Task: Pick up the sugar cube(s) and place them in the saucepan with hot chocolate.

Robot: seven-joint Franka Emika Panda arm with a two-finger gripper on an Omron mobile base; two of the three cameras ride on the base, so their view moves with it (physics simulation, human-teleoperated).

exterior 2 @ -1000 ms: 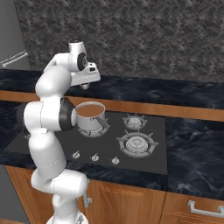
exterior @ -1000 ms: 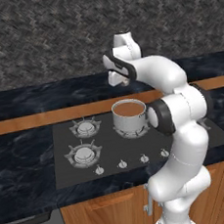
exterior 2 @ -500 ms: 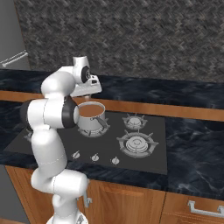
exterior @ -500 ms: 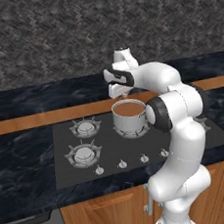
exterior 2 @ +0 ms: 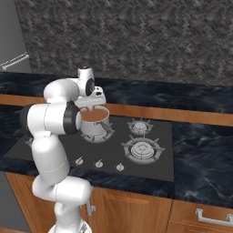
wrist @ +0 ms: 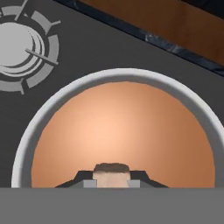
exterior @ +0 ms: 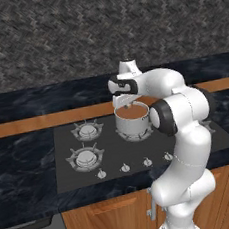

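- Simulated kitchen: black stove top (exterior: 64, 142) set in a dark counter, w/ wood strip behind.
- White arm bends forward; its gripper (exterior: 125, 103) hangs just above the saucepan with hot chocolate (exterior: 133, 119), which sits on the centre burner.
- Right base view: same setup from the other side, gripper (exterior 2: 93, 107) over the pan (exterior 2: 94, 124); pan's dark handle points toward the front of the stove.
- Hand view looks straight down: steel rim (wrist: 35, 124) rings the brown liquid; another burner (wrist: 19, 48) sits beside the pan at upper left.
- Sugar cube (wrist: 111, 174), pale beige, is pinched btwn the two dark fingertips (wrist: 81, 178); jaws clenched on it.
- Key relation: cube sits directly over the liquid, inside the rim's circle, near the centre.
- Judgement: a drop from here should land in the pan; next step prob. just opening the jaws. No long axis to line up; pan is round.
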